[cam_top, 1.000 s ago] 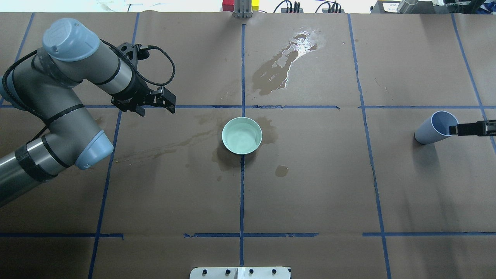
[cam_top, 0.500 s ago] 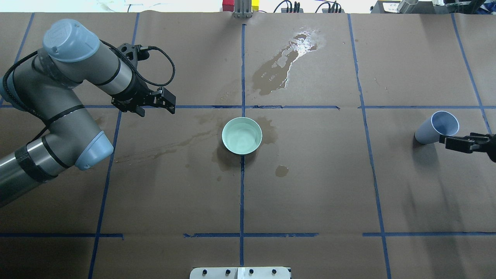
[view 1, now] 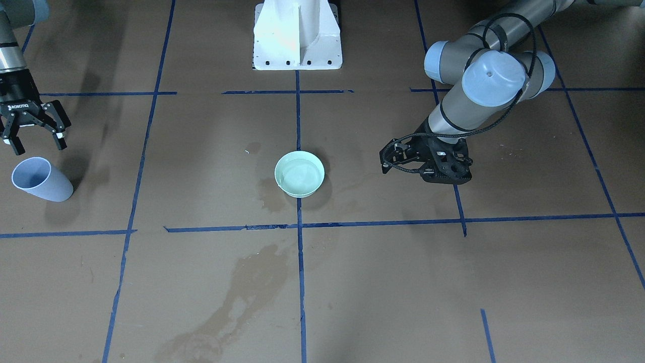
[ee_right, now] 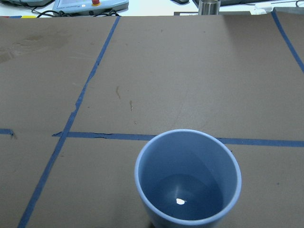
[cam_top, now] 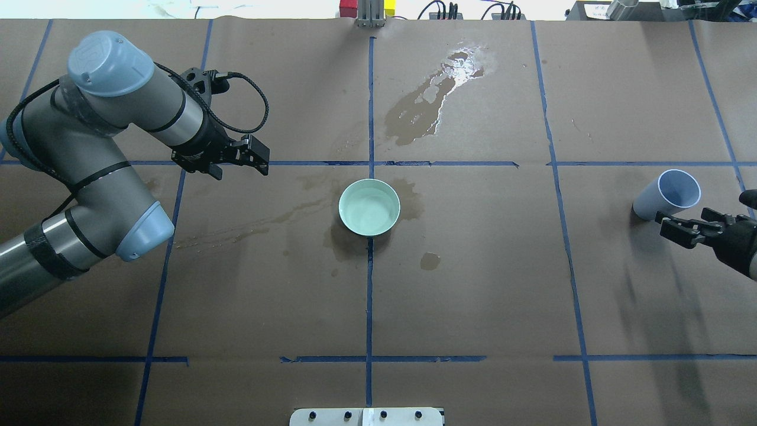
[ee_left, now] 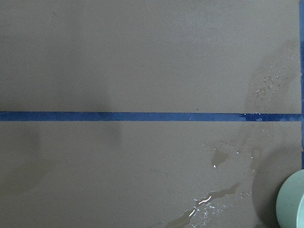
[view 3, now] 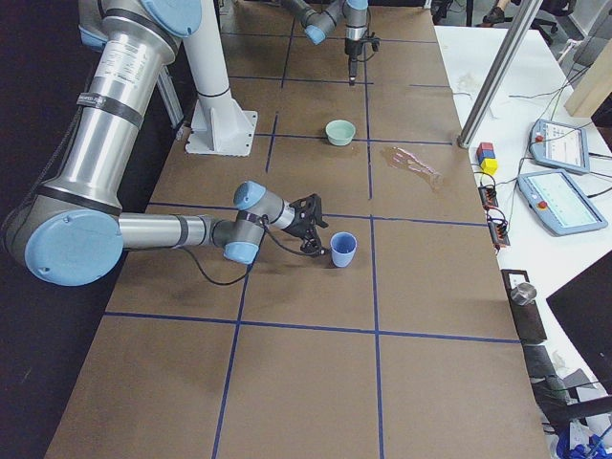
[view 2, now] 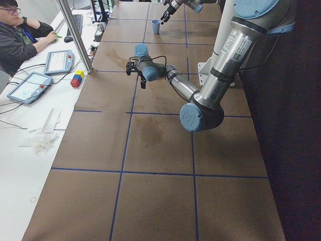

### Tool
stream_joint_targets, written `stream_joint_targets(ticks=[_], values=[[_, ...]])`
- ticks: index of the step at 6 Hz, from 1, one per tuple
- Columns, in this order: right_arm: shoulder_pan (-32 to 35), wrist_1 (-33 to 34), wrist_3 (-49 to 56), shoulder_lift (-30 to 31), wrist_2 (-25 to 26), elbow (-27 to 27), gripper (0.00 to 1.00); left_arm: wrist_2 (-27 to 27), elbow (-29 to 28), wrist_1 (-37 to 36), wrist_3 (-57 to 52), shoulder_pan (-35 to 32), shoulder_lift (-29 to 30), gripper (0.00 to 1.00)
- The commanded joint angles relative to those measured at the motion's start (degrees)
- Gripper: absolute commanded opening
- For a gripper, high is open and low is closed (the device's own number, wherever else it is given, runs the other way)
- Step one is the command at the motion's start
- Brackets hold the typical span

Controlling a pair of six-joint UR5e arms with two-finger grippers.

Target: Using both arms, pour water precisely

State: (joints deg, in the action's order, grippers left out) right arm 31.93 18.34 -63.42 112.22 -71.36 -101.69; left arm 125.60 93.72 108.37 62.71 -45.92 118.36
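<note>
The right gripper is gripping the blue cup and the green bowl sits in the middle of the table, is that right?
Not quite: the right gripper is not gripping the blue cup; it hangs open beside it, not touching, as the exterior front-facing view shows. The green bowl does sit in the middle of the table.

Overhead, the left gripper (cam_top: 259, 158) points down at upper left; the right gripper (cam_top: 666, 227), at right edge, spreads its jaws.

Robotics lab: teach pendants (view 3: 564, 203), tape-gridded table (cam_top: 473, 284) (operator (view 2: 20, 42) seated alongside).
</note>
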Motion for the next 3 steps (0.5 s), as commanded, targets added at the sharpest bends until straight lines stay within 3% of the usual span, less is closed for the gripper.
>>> stream_joint_targets(ticks=[1,3], values=[[-6.2,-4.4,-0.5,-4.1,12.8,8.3,1.0,0.0,0.0,0.0,0.0,0.1,0.0,1.0],[-7.6,-6.9,-0.4,-8.8,19.0,15.5,1.0,0.0,0.0,0.0,0.0,0.1,0.0,1.0]])
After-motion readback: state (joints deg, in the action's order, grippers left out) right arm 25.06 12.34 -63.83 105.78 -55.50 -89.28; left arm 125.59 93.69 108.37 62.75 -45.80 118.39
